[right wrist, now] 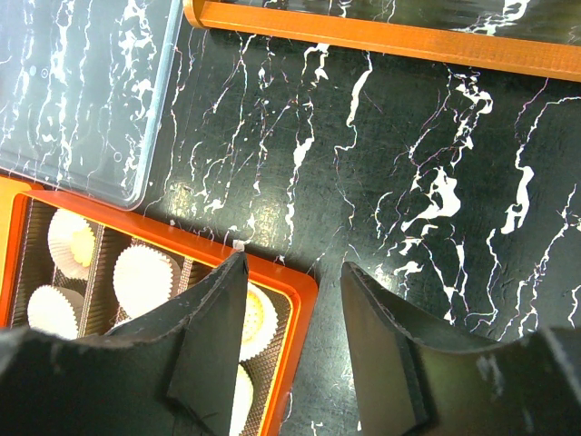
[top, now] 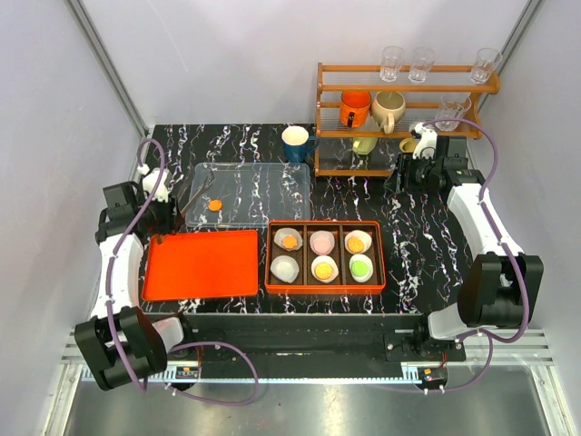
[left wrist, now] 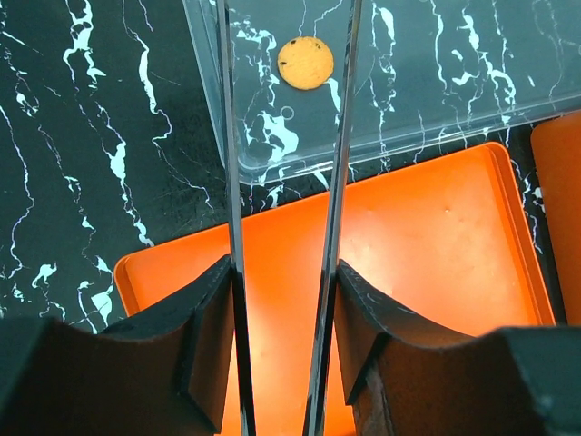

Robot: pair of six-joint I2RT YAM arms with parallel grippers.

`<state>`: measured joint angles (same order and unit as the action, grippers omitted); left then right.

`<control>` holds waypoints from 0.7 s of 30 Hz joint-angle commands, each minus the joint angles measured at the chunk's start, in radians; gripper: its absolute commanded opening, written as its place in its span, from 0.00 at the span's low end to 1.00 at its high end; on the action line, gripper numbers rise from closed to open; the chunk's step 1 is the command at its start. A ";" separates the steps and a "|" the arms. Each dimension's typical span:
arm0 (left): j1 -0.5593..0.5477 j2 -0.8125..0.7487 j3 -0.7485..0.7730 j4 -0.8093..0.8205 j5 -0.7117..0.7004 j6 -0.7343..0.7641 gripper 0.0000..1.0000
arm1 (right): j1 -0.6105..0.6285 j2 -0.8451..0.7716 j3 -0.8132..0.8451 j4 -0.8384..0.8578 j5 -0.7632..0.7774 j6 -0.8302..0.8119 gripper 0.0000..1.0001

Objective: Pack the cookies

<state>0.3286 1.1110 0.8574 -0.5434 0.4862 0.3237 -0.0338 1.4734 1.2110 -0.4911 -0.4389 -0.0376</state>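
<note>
Marble table, last cookie on clear tray, near its edge

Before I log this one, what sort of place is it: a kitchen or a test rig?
Likely a lab test cell staged as a kitchen: plain white walls on aluminium framing enclose a marble-pattern table, with a wooden rack of mugs and glasses as props.

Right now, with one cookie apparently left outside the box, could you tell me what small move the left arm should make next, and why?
Probably ease the left gripper's metal tongs forward and down over the lone orange cookie on the clear tray. The tongs stand open, empty and roughly lined up with it, and one white liner in the orange box looks unfilled.
</note>
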 commanded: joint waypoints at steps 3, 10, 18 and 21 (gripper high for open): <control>0.007 0.032 -0.008 0.065 0.005 0.052 0.47 | -0.005 -0.002 0.016 0.023 -0.020 -0.012 0.54; 0.006 0.067 -0.040 0.057 0.011 0.095 0.47 | -0.005 -0.001 0.015 0.023 -0.017 -0.012 0.54; -0.023 0.102 -0.070 0.051 -0.012 0.129 0.47 | -0.005 0.001 0.013 0.022 -0.017 -0.013 0.54; -0.026 0.108 -0.077 0.051 -0.015 0.135 0.47 | -0.005 0.001 0.012 0.023 -0.015 -0.015 0.54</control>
<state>0.3080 1.2137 0.7887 -0.5304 0.4728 0.4252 -0.0338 1.4734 1.2110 -0.4915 -0.4389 -0.0391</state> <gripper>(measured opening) 0.468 0.542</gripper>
